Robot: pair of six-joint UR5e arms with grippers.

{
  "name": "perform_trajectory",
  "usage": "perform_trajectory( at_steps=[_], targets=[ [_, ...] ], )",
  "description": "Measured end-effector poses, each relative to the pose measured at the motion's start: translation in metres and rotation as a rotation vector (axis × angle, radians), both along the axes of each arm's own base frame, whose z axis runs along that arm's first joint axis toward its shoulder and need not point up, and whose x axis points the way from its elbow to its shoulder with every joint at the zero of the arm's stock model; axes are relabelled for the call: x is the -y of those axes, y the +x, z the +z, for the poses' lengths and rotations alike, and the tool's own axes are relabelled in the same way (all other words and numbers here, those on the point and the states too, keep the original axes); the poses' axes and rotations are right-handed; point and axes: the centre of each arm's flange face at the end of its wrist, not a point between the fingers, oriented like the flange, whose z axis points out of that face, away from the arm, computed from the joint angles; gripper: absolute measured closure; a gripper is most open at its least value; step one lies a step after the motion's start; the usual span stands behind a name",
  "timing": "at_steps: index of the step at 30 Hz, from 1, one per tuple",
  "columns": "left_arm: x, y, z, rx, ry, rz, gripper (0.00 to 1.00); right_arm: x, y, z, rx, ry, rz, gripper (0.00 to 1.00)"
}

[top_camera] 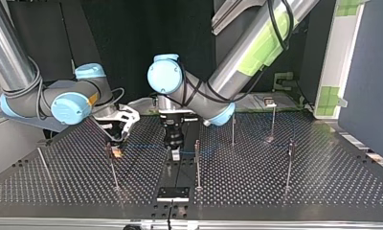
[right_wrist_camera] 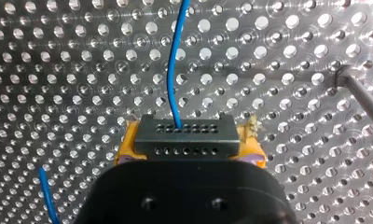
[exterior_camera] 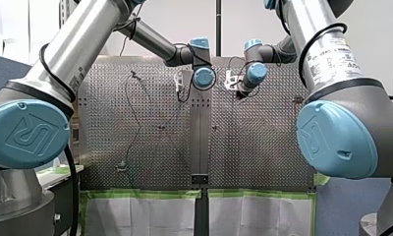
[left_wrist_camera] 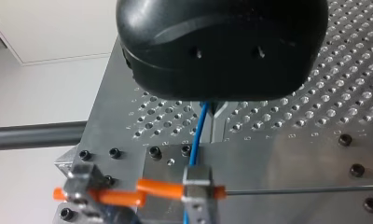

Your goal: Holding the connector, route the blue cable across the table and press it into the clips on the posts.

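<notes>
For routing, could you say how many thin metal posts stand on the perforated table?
6 posts, top view: two at its left, one central, three at its right; more may be hidden.

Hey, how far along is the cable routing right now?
Underway. My right claw holds the connector, blue cable trailing from it. Under my left claw the cable meets a clip on a post; whether it's seated, I can't tell. Pressing it into the other posts' clips looks still to do.

The connector [right_wrist_camera: 185,136], a black block with two rows of small holes, sits clamped between yellow pads [right_wrist_camera: 125,151]. The thin blue cable [right_wrist_camera: 172,70] leaves the connector's face and, farther from it, runs into a grey clip [left_wrist_camera: 197,182].
</notes>
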Motion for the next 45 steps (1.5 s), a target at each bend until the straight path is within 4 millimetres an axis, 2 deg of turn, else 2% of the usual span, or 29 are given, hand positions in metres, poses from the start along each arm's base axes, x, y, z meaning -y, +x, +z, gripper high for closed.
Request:
perform_trajectory(
  at_steps=[10, 16, 29, 38, 45],
  targets=[
    [0.009, -0.018, -0.013, -0.060, 0.031, -0.022, 1.00, -0.002, 0.002, 0.000, -0.001, 0.003, 0.007, 1.00],
    [0.012, -0.026, -0.021, -0.075, 0.042, -0.020, 1.00, -0.008, 0.002, -0.010, -0.013, 0.021, 0.009, 1.00],
    [0.004, -0.033, -0.062, -0.075, 0.032, -0.036, 1.00, -0.028, -0.004, -0.050, -0.068, 0.080, 0.011, 1.00],
    [0.001, -0.042, -0.092, -0.073, 0.020, -0.071, 1.00, -0.036, -0.012, -0.063, -0.067, 0.066, 0.017, 1.00],
    [-0.001, -0.050, -0.115, -0.075, 0.005, -0.103, 1.00, -0.048, -0.007, -0.079, -0.077, 0.059, 0.071, 1.00]
  ],
)
